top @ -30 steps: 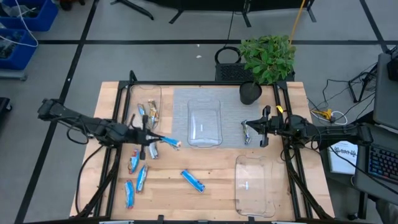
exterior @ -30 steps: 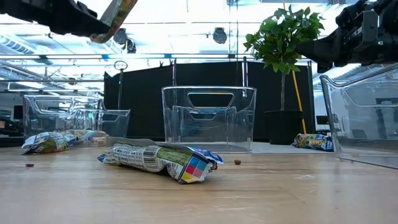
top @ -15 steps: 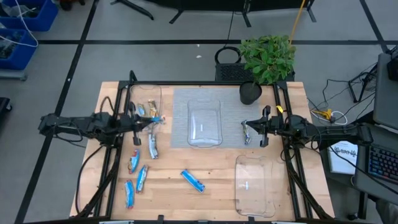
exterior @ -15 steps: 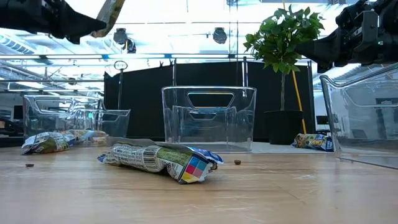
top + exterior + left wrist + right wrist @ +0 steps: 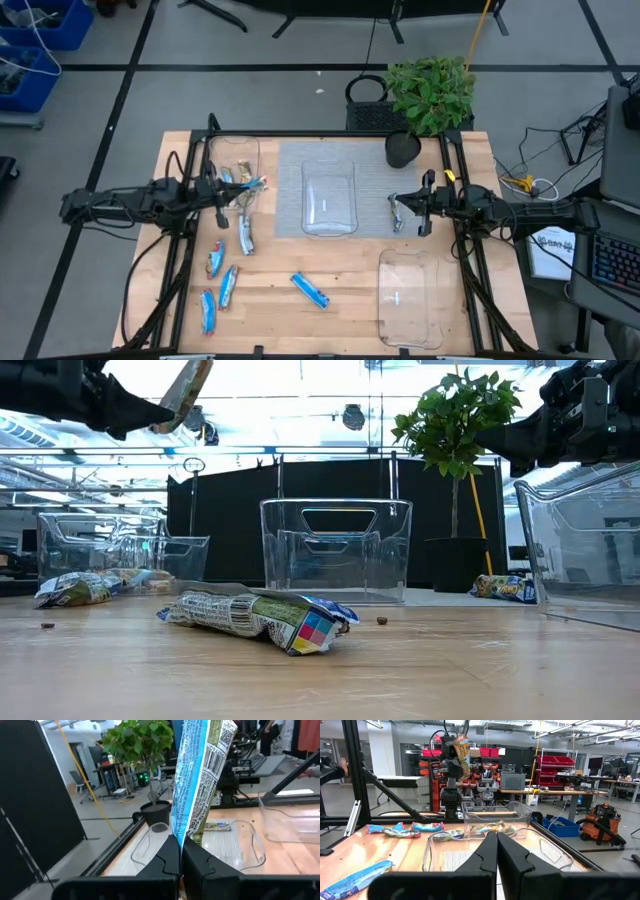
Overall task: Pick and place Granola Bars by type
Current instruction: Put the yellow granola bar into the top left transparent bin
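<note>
High view: far-left tray (image 5: 236,165) holds 2 bars (image 5: 244,178); others bare.

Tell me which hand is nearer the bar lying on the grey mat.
Right. The right hand hangs shut above and to one side of the bar on the grey mat. The left hand is across the table, shut on a blue bar by the left tray.

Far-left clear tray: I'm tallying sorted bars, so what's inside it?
The far-left clear tray holds at least two granola bars, one tan-wrapped and one blue. The left gripper and its held blue bar cover part of the tray.
</note>
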